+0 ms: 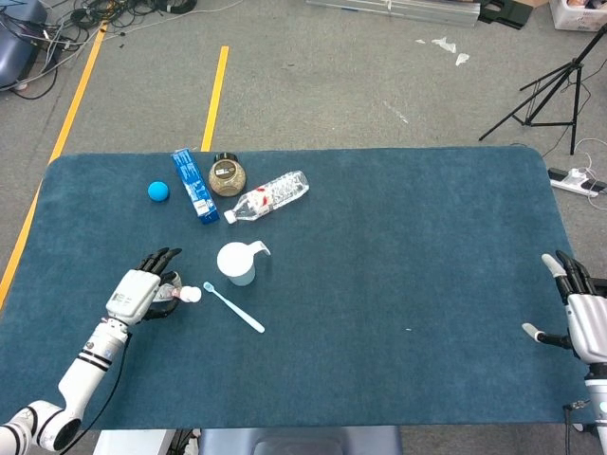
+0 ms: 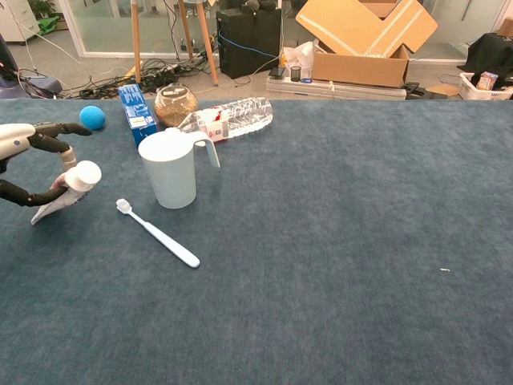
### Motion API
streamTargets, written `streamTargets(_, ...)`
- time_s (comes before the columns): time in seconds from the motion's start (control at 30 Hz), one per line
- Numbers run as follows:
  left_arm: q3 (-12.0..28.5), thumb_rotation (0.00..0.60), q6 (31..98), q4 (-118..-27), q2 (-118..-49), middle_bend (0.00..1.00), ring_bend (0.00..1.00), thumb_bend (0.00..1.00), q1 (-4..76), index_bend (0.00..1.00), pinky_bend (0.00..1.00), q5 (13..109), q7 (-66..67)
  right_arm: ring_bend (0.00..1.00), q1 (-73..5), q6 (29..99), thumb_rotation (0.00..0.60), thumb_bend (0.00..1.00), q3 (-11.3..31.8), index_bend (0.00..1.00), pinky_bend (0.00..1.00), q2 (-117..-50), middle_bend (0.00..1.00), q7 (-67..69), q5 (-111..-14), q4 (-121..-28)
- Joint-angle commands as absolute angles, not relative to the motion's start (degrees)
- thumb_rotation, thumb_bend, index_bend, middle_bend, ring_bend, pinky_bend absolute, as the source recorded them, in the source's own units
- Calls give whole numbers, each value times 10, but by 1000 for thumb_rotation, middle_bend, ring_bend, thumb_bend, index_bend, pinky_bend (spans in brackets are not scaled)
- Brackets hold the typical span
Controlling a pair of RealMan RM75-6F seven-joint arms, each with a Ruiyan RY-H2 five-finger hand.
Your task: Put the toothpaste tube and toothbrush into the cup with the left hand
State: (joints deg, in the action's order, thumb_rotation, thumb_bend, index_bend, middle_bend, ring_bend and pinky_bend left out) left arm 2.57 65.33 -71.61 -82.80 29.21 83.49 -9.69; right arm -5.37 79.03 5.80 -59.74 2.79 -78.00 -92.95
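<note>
One small white toothpaste tube with a white cap [image 2: 68, 189], one white toothbrush [image 2: 157, 233] and one pale blue plastic cup with a handle [image 2: 171, 167] are seen on the dark blue felt-covered table [image 2: 337, 241]. The tube is held in the left hand [image 2: 30, 164], pinched between thumb and fingers at the far left of the chest view, lifted off the cloth with its cap tilted up toward the cup. The toothbrush lies flat just right of the tube, in front of the upright cup. The right hand [image 1: 580, 305] is held above the table's right edge, fingers spread apart and nothing held.
</note>
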Motion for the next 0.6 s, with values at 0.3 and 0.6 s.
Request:
streamTargets(0.3,65,600,634,-835,-748,96,22,416,276,768,133,767,-126,0,-55,787,600,0,59,0,601,-598,0,21,-775,-930)
streamTargets(0.6,105,600,617,-928,-690,96,22,416,277,769,133,721,-165,0,-54,789,600,0,59,0,600,-597,0,27,-777,-930)
